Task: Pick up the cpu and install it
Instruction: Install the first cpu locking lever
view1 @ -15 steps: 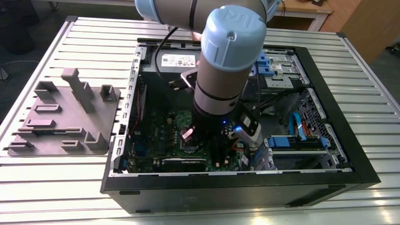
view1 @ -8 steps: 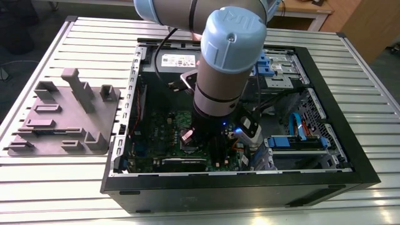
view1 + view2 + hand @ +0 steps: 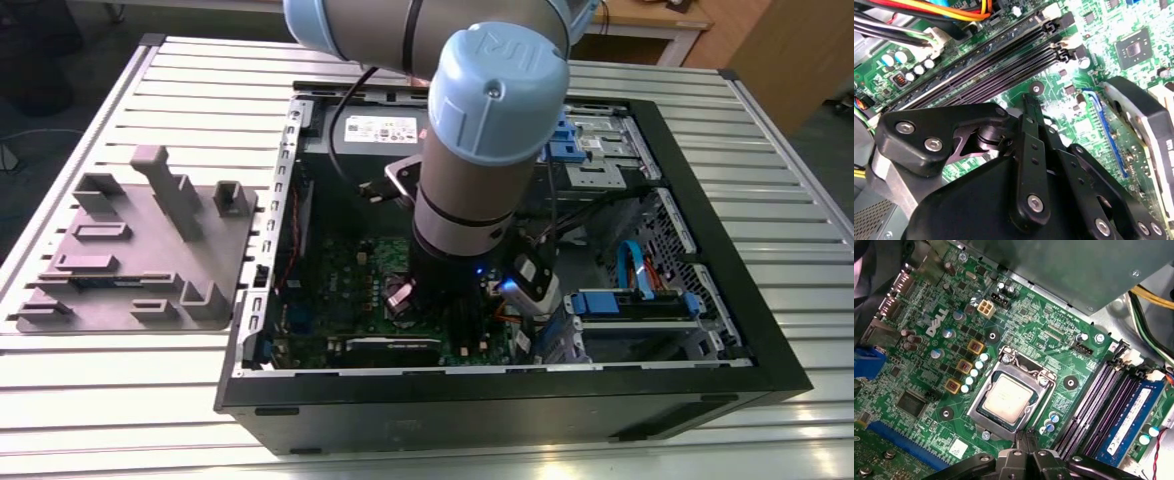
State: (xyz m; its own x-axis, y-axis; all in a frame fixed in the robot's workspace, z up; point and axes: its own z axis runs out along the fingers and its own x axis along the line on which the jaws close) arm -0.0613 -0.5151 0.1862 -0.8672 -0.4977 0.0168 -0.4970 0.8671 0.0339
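Inside the socket frame: cpu, lying flat, metal top up.
Gripper: just beside the frame's edge, over the green board.
Fingers: pressed together, holding nothing.

A green circuit board speckled with small silver and black parts carries the pale silver-grey cpu in a shiny silver socket frame. Black memory slots lie beside a blue memory stick. The hand is matt black. The arm is grey with pale blue caps. The surface is ribbed silver.
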